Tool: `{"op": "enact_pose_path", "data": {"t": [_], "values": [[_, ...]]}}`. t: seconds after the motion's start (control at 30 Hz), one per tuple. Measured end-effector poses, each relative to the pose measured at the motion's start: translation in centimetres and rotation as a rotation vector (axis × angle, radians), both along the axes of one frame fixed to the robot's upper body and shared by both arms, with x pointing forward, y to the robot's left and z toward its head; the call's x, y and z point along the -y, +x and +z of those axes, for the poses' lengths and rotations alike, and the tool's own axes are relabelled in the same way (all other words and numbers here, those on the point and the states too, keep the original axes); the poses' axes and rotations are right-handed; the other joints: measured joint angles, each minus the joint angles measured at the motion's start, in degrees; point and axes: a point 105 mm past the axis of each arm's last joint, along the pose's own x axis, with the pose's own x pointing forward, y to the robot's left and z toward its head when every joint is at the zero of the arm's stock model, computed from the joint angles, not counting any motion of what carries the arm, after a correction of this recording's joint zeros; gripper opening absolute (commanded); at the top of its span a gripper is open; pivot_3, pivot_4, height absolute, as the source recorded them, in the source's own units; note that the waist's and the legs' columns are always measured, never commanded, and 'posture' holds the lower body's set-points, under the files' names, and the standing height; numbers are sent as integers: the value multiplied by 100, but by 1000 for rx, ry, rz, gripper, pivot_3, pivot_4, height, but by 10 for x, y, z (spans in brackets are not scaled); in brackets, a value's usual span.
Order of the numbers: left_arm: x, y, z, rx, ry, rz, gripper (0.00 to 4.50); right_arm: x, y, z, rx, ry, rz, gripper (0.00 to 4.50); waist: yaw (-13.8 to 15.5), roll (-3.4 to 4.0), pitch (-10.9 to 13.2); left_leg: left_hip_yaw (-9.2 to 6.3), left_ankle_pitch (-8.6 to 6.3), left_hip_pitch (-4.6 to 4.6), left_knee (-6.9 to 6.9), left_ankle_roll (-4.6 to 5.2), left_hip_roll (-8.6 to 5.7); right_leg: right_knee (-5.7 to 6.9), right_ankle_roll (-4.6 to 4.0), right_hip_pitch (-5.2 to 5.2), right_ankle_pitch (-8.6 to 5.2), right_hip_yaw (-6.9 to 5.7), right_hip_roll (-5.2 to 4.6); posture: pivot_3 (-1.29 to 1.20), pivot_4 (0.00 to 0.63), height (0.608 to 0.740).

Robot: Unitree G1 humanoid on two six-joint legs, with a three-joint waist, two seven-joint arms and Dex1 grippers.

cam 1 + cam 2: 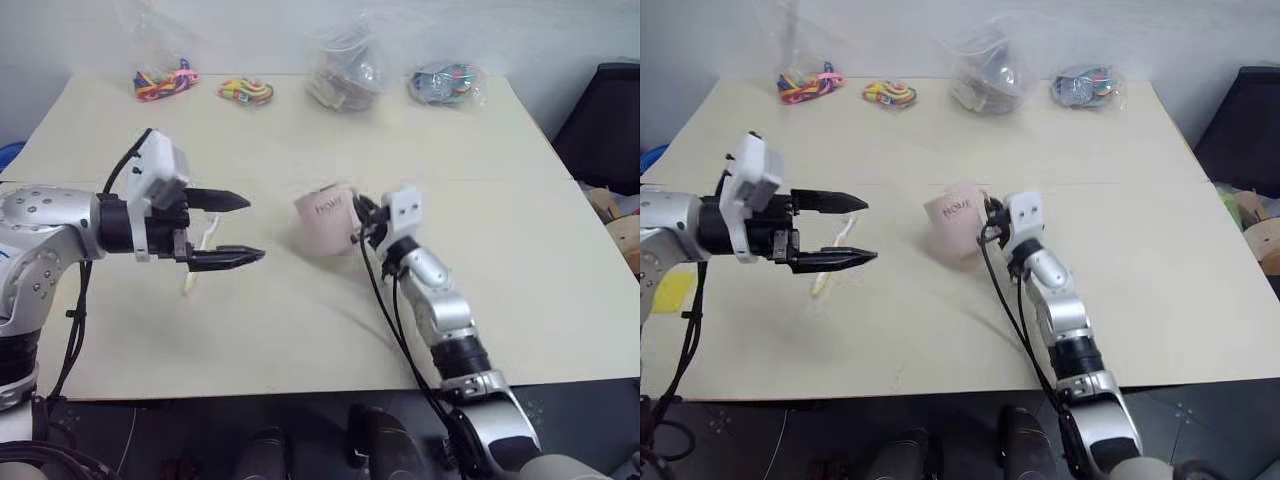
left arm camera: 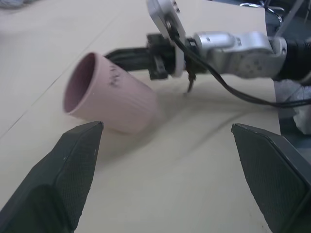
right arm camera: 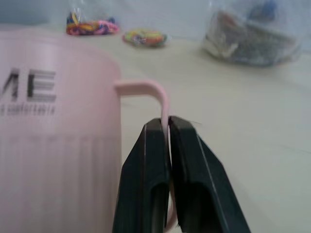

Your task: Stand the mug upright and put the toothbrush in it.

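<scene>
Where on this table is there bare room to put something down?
The near strip of the table, between the two arms, is bare, as is the right side beyond the right gripper. The far edge is crowded with bags. The middle holds the mug, toothbrush and left gripper.

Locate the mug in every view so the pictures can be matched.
Left eye view: mug at centre, tilted, at the right gripper.
Right eye view: mug at centre, just left of that gripper.
Left wrist view: mug upper left, mouth facing the camera.
Right wrist view: mug fills the left side, handle pinched between the fingers.
Shared landmark: the dark lettering near its rim.
</scene>
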Motion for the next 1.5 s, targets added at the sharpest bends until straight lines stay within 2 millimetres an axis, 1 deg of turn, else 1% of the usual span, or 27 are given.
{"op": "enact_pose_path", "data": {"t": [0.07,0.13,0.17,0.23,0.27,0.3,0.4,0.43,0.47,0.5,0.63,0.7,0.77,0.83,0.87,0.9,0.93,1.03,1.1,1.2,1.23,1.3,1.37,1.4,1.47,1.5], "values": [[1,-1,0,-11,-11,-6,4500,-1,-5,-1,40,-13,8,24,-10,0,0,-2,0,1,2,-1,2,2,0,2,0,1,0,0,150,740],[1,-1,0,-12,-12,-6,4500,1,-10,-5,44,-13,11,564,-6,0,0,-5,1,3,3,-1,3,3,0,5,0,1,0,0,150,740],[1,-1,0,-12,-13,-6,4500,3,-13,-11,29,-26,18,763,-3,0,0,-5,1,2,3,-1,2,2,0,5,0,3,-1,0,150,740],[0,0,0,-16,-16,-1,4500,7,-18,-25,-10,-39,26,1386,12,1,1,-4,1,2,4,-1,2,2,0,5,0,3,-1,0,150,740],[-1,2,-1,-21,-21,4,4500,8,-21,-30,-27,-52,36,1831,14,2,1,-3,1,2,4,-1,2,2,0,5,0,4,-1,0,150,740],[-2,3,0,-24,-25,8,4500,10,-24,-32,-31,-64,43,2158,23,4,2,-3,1,1,4,-1,2,2,0,5,0,4,-1,0,150,740],[1,4,1,-11,-27,-3,4500,17,-29,-22,2,-104,56,3177,46,5,3,-4,0,2,6,-1,1,3,0,5,0,7,-2,0,150,740],[2,5,0,-12,-29,-10,4500,19,-29,-16,20,-110,54,3549,45,5,3,-4,0,2,6,-1,1,3,0,5,0,7,-2,0,150,740],[3,5,-1,-17,-28,-15,4500,21,-30,-13,27,-114,52,3832,45,5,3,-3,0,2,6,-1,2,3,0,5,0,6,-1,0,150,740],[5,5,-3,-24,-25,-22,4500,25,-31,-11,23,-120,51,4210,54,5,3,-4,0,1,6,-1,2,3,0,4,0,5,-1,0,150,740],[8,3,-4,-31,-24,-46,4500,46,-37,-10,-20,-160,50,4210,68,6,4,-3,0,-1,8,0,0,2,0,4,0,5,-4,0,150,740],[10,3,-2,-24,-32,-55,4500,54,-45,-6,-35,-202,74,4210,74,7,4,-4,0,-1,7,0,1,4,0,4,0,4,-3,0,150,740],[10,6,-2,-15,-41,-39,4500,62,-59,0,-67,-242,119,4210,84,12,7,-4,0,-1,7,0,1,2,0,4,0,5,-4,0,150,740],[4,11,-1,-7,-60,12,4500,70,-74,3,-103,-275,175,4210,93,13,8,-5,-1,-2,8,2,0,3,0,4,0,6,-5,0,150,740],[-5,18,1,-4,-79,85,4500,73,-89,5,-129,-307,234,4210,113,17,11,-5,-2,0,8,3,0,3,0,4,0,7,-5,0,150,740],[-14,25,2,-2,-96,157,4500,75,-96,9,-148,-306,261,4210,139,16,11,-4,-2,1,10,3,1,4,0,5,0,6,-3,0,150,740],[-24,32,3,-5,-117,231,4500,78,-100,18,-159,-279,273,4360,137,16,11,-5,-2,2,13,4,4,5,1,5,1,9,-2,0,150,740],[-45,48,-2,-22,-130,420,4500,85,-110,48,-169,-240,313,4360,190,15,11,-9,-3,24,9,7,0,22,3,6,2,32,-5,0,150,740],[-62,62,-11,-58,-97,589,4500,80,-127,67,-166,-240,420,4360,241,12,11,-7,-5,31,5,9,-3,23,3,10,2,38,-4,0,150,740],[-80,79,-28,-161,-81,808,4500,70,-142,89,-148,-234,527,4360,328,7,9,-2,-6,32,9,16,-9,22,7,11,4,44,-6,0,150,740],[-80,82,-34,-198,-81,846,4500,68,-145,94,-147,-237,552,4360,359,4,7,2,-8,32,12,18,-10,24,7,11,4,45,-7,0,150,740],[-71,88,-44,-274,-102,870,4500,62,-150,106,-135,-255,611,4360,400,2,8,6,-7,19,23,20,-17,25,8,11,5,35,-14,0,150,740],[-55,92,-60,-348,-74,865,4500,53,-158,122,-96,-285,675,4360,407,0,7,9,-7,6,31,21,-18,22,10,10,6,25,-15,0,150,740],[-46,93,-72,-391,-43,853,4500,48,-160,129,-73,-291,698,4360,397,-5,4,9,-6,7,31,21,-17,23,10,10,6,22,-14,0,150,740],[-35,94,-91,-449,8,841,4500,43,-160,133,-67,-300,707,4360,373,-8,5,6,-6,-1,31,20,-14,21,10,7,6,14,-12,0,150,740],[-35,95,-99,-471,28,850,4500,41,-158,130,-82,-304,710,4360,365,-9,5,7,-6,0,31,19,-14,21,10,7,6,13,-11,0,150,740]]}}
